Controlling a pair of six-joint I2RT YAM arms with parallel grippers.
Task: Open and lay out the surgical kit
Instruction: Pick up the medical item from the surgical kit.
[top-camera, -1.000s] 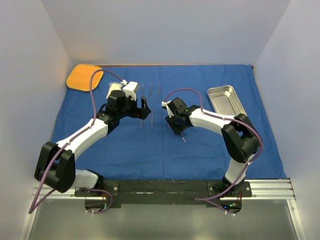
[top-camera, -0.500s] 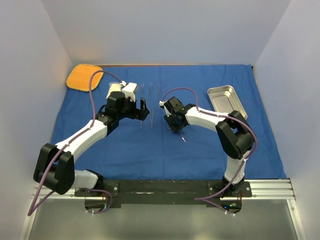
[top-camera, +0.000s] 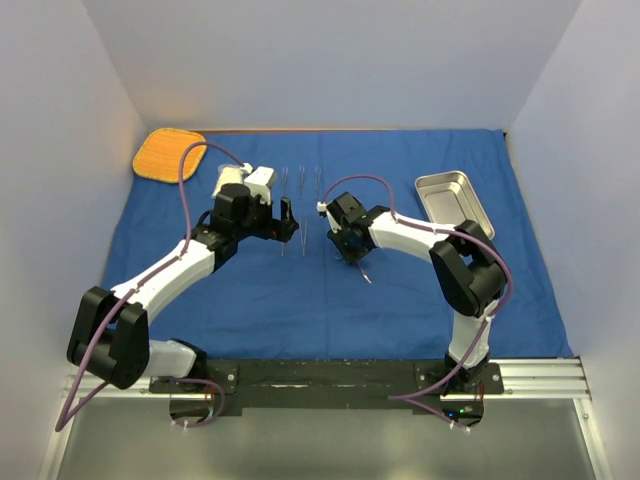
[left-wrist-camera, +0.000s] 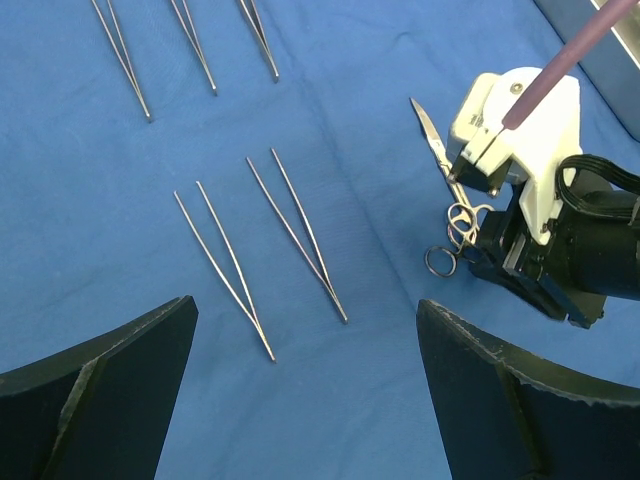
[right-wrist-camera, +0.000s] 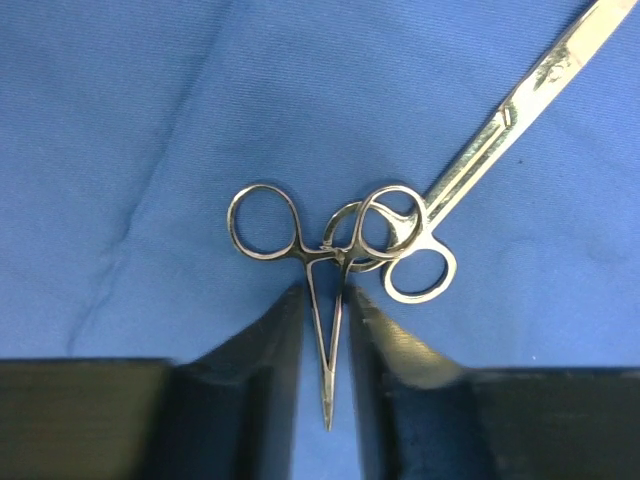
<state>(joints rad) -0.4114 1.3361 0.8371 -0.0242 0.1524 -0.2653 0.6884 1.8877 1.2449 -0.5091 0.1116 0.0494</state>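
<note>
The right pincer (right-wrist-camera: 325, 300) is seen with its jaws set narrowly about the shank of the clamp (right-wrist-camera: 322, 262). Whether metal is actually pinched cannot be told. The left pincer (left-wrist-camera: 305, 310) is held wide open above two tweezers (left-wrist-camera: 300, 235), and nothing is gripped by it. The cloth (top-camera: 250, 290) is spread over the tabletop (top-camera: 320, 445), with the tray (top-camera: 452, 200) near the far right corner. Three more tweezers are laid in a row toward the far edge. The clamp and scissors (right-wrist-camera: 500, 130) are found near the middle, just right of centre.

The main risk is judged to lie in the rings. One ring of the clamp is overlapped by a ring of the scissors, and whether they are threaded together cannot be told. If the clamp is lifted, the scissors may be dragged, swung and dropped across the tweezers already laid out. The grip is taken on a slim, tapering part, so the clamp could be squeezed out or pivoted. Cloth could also be pinched and rucked. The two pincers are near each other, so a knock is possible.
</note>
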